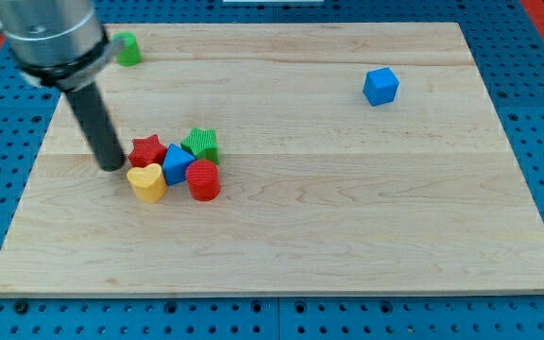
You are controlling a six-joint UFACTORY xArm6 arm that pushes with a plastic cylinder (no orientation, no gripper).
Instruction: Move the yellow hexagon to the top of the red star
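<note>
The only yellow block (146, 181) lies left of the board's centre; its top looks rounded and notched, and I cannot make out a hexagon. The red star (146, 151) sits just above it in the view, touching it. My tip (111, 166) is moving low over the board just left of the red star and up-left of the yellow block, close to both. I cannot tell if it touches the star.
A blue block (176, 163), a green star (201, 144) and a red cylinder (202, 179) crowd against the right side of the star and yellow block. A blue cube (381, 86) stands at upper right. A green block (127, 48) sits at upper left, partly behind the arm.
</note>
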